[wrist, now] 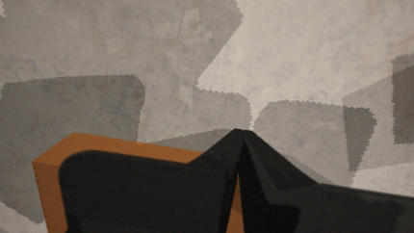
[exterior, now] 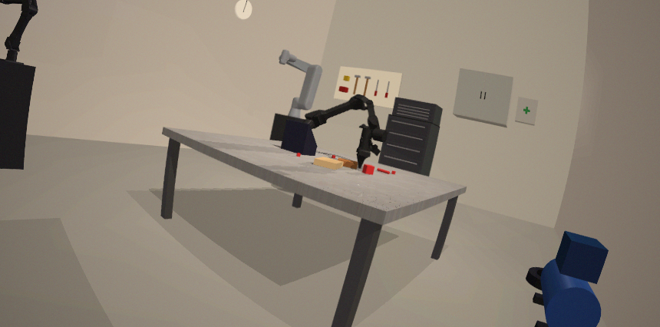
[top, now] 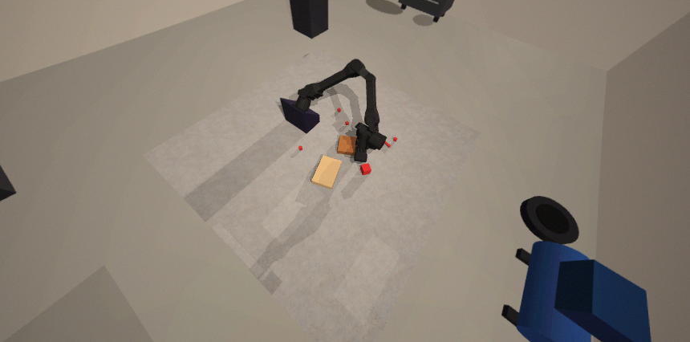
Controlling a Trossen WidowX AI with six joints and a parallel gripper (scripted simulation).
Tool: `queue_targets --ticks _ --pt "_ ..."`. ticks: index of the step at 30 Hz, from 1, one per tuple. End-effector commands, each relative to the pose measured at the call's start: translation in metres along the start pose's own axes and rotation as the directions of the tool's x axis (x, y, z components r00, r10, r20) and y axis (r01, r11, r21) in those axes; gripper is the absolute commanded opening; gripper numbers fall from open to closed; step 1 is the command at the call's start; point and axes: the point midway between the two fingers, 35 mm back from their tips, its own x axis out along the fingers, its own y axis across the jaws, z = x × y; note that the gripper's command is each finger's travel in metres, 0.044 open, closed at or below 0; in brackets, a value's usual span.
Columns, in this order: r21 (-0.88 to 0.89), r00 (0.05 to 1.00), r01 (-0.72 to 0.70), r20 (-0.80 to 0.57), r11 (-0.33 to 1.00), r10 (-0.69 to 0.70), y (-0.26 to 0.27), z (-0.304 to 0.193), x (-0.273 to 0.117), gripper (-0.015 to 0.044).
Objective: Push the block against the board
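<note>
The square block (top: 346,144) (exterior: 348,163) (wrist: 96,143) is orange-brown and lies flat, partly hidden by the hand. The board (top: 326,172) (exterior: 328,163) is pale tan and lies flat. It is nearer the front in the top view, turned at a different angle, with a small gap between it and the block. My gripper (top: 359,160) (exterior: 360,166) (wrist: 241,138) is shut and empty, pointing down low beside the block on the side away from the robot base. In the wrist view the fingers cover much of the block. Whether they touch it I cannot tell.
A red cube (top: 365,168) (exterior: 367,169) stands close to the fingertips. A red rod (top: 387,144) (exterior: 383,170) and a tiny red cube (top: 395,139) (exterior: 393,172) lie beyond the hand. Other tiny red cubes lie nearer the dark robot base (top: 300,116) (exterior: 298,137).
</note>
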Motion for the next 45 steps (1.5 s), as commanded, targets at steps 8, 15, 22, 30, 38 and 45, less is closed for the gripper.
queue_targets --ticks 8,15,22,30,38,45 --pt "0.000 1.000 0.000 0.001 1.000 0.000 -0.002 -0.019 -0.001 0.0000" --pt "0.000 1.000 0.000 0.000 1.000 0.000 -0.002 -0.030 -0.001 0.0000" --pt "0.000 1.000 0.000 0.000 1.000 0.000 -0.002 -0.042 0.000 0.0000" --pt "0.001 1.000 0.000 -0.001 1.000 0.000 -0.002 -0.055 0.000 0.0000" --pt "0.001 1.000 0.001 -0.001 1.000 -0.001 -0.002 -0.049 0.000 0.0000" --pt "0.000 1.000 0.000 0.000 1.000 0.000 -0.003 -0.038 -0.001 0.0000"
